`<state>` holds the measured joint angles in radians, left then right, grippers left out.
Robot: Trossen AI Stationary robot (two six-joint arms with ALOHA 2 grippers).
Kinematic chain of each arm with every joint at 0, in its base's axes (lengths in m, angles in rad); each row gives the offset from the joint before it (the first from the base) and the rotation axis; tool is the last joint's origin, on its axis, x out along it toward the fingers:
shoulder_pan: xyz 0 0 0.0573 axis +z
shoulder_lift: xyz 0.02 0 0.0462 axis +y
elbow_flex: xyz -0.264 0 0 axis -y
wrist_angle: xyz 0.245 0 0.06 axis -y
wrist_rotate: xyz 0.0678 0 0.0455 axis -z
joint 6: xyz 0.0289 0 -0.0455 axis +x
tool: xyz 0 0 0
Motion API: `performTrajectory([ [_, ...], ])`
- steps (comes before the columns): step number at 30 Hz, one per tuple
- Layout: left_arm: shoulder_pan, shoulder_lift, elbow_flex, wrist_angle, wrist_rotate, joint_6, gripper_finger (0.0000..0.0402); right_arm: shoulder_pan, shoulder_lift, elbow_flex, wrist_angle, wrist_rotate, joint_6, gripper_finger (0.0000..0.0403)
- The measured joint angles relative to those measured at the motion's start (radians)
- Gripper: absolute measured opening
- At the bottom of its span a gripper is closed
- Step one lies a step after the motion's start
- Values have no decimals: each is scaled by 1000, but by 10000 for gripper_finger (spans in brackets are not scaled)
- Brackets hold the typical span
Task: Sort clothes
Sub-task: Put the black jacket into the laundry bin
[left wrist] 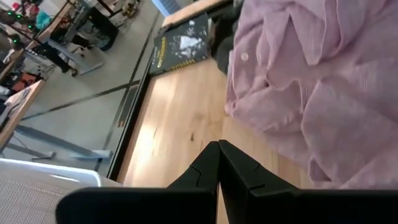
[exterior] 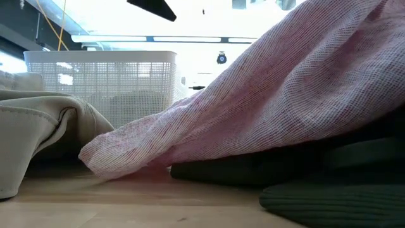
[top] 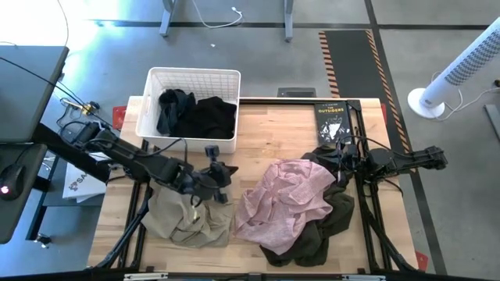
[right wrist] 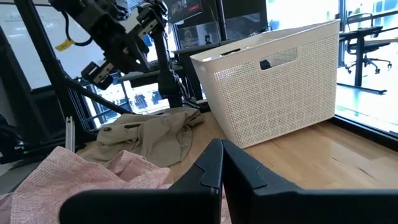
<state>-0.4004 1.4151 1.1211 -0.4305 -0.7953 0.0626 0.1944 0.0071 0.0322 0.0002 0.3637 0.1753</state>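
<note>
A khaki-beige garment [top: 183,217] lies crumpled on the table's near left. A light pink garment [top: 285,199] lies in the middle, over a dark olive-green one [top: 328,222]. Dark garments [top: 199,115] lie in the white basket [top: 191,76] at the far left. My left gripper [top: 224,178] is shut and empty above the khaki garment's far right edge; its shut tips show in the left wrist view [left wrist: 219,147]. My right gripper [top: 337,160] is shut and empty over the far right edge of the pink and olive pile; its tips show in the right wrist view [right wrist: 221,147].
A black paperback book [top: 331,121] lies at the table's far right. Bare wood shows between the basket and the book [top: 273,129]. In the low view the pink garment [exterior: 285,95] fills the foreground, with the khaki one [exterior: 38,126] at the left.
</note>
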Motion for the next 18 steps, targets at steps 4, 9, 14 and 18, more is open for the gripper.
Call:
performTrajectory([
  [4,20,-7,0,-4,-10,-27,4,0,0,0,0,0,0,0],
  [9,41,-11,0,-94,-36,-95,43,0,0,0,0,0,0,0],
  [14,40,-11,0,-262,-21,-285,104,0,0,0,0,0,0,0],
  [18,39,-12,0,-426,154,-493,145,0,0,0,0,0,0,0],
])
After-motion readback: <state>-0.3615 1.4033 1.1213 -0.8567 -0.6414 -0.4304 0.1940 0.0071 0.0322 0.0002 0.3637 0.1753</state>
